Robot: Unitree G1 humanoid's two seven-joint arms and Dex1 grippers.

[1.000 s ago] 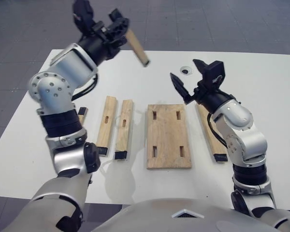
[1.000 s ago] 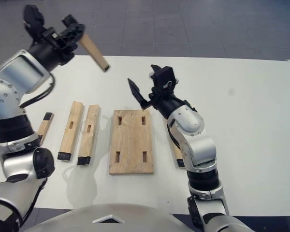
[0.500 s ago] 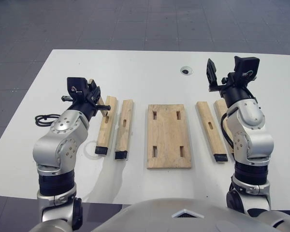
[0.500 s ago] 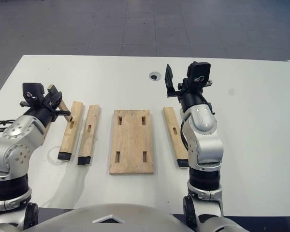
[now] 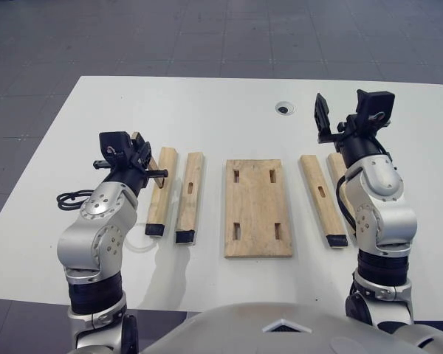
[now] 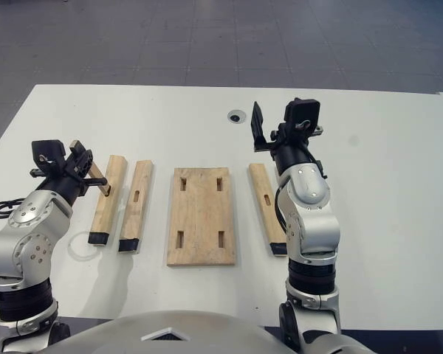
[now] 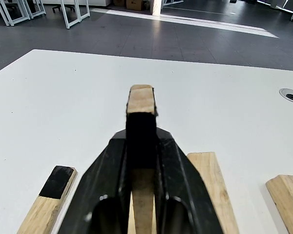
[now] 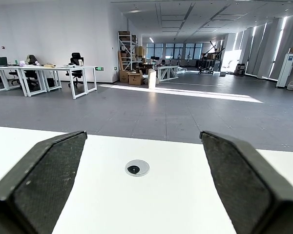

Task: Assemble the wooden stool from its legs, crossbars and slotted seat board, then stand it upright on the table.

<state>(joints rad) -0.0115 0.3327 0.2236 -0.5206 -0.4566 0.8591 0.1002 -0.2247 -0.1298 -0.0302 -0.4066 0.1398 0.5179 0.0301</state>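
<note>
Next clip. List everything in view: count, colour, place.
table: one, white, under everything.
seat board: one, light wood, four slots, flat at the centre.
left bars: two, light wood with black ends, slotted, side by side left of the board.
right bars: two, light wood, right of the board; the outer one is partly behind the right arm.
small bar: one, wood with black end, on the table beside the left pincer.
crossbar: one, light wood, held.
grommet hole: one, dark, table's far side.
left pincer: black, shut on the crossbar.
right pincer: black, open, raised.
</note>
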